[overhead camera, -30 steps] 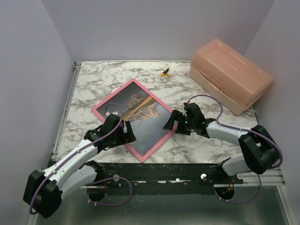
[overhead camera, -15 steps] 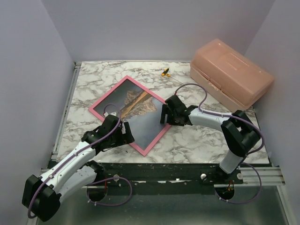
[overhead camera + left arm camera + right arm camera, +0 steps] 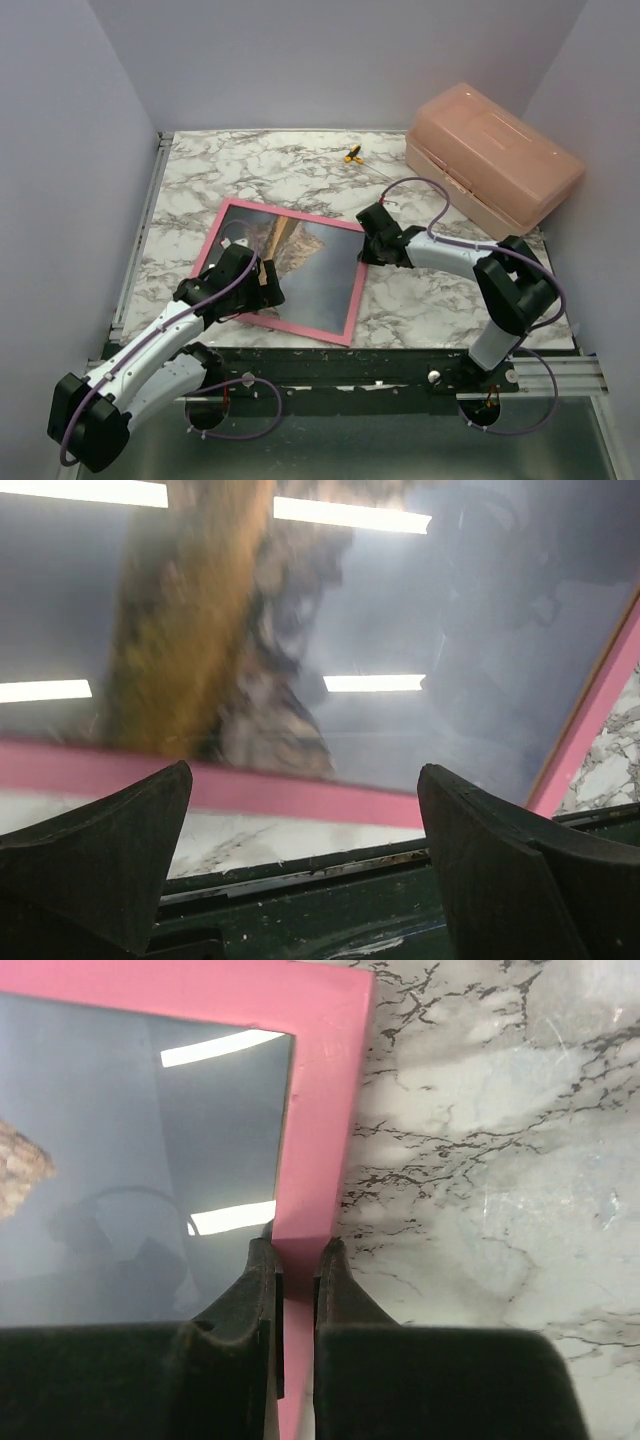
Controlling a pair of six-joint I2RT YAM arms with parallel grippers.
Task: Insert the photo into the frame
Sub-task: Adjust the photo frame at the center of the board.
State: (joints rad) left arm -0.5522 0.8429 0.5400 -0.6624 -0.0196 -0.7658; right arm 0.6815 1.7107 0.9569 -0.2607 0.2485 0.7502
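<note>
Right gripper: its two jaws are pulled almost together, with only a thin gap between them.
Right fingers: they grip the pink edge of the frame, near its far right corner. A thin strip of pink shows in the gap. The pink edge is in the gap, so the fingers are around it and not just over it.
Beside the right gripper: glass with the picture under it is on one side, and bare marble table is on the other side.
Left gripper: its jaws stand wide apart and nothing is between them.
Under the left gripper: the near left part of the frame. In the left wrist view the pink near edge runs across between the two fingers, and the picture lies just past it.
The photo: it lies inside the frame, face up, with brown rock and grey-blue sky. Lamps shine back off the glass.
The frame: it lies flat on the table with the pink side up, between the two grippers, close to the near edge of the table.
Box: a salmon plastic box with its lid down, at the far right and well apart from the frame.
Small thing: a tiny yellow and black object at the far edge of the table, too small to tell what it is.
</note>
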